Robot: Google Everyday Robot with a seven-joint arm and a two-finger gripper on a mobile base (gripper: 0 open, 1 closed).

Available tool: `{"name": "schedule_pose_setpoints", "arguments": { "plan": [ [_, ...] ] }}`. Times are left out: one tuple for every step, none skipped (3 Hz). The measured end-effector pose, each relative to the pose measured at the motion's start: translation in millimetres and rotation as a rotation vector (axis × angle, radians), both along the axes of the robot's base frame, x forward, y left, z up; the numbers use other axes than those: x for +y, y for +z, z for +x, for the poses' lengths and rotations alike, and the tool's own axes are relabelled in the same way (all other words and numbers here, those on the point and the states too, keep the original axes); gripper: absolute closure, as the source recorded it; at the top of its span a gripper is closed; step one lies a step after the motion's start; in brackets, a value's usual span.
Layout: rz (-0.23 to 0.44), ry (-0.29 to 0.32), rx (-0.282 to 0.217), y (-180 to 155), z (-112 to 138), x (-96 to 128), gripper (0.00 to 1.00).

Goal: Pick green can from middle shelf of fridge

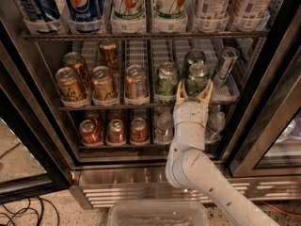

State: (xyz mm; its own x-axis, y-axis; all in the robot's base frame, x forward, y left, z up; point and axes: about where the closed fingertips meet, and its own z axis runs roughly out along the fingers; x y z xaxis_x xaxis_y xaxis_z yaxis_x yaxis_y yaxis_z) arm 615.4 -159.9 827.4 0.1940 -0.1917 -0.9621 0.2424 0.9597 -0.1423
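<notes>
The fridge (155, 178) stands open with three wire tiers. On the middle shelf (141, 106) stand several gold-brown cans at left, three green cans at right and a slim silver-blue can (225, 66). My gripper (193, 92) reaches up from below at the shelf's front edge. Its two pale fingers are closed on the front right green can (196, 79). Another green can (167, 79) stands just to the left, and a third (193, 57) behind.
Soda cans fill the top tier. Red cans (115, 131) and water bottles (164, 124) stand on the bottom tier. A black-edged glass door (268, 112) hangs open at left. A clear plastic bin (157, 214) sits on the floor in front.
</notes>
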Motion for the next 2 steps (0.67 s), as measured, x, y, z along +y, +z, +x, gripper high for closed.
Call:
{"name": "schedule_pose_setpoints", "arguments": {
  "plan": [
    [-0.026, -0.017, 0.007, 8.3, 0.0, -14.9, 1.00],
    [-0.022, 0.014, 0.042, 8.0, 2.8, -18.9, 1.00]
  ]
}}
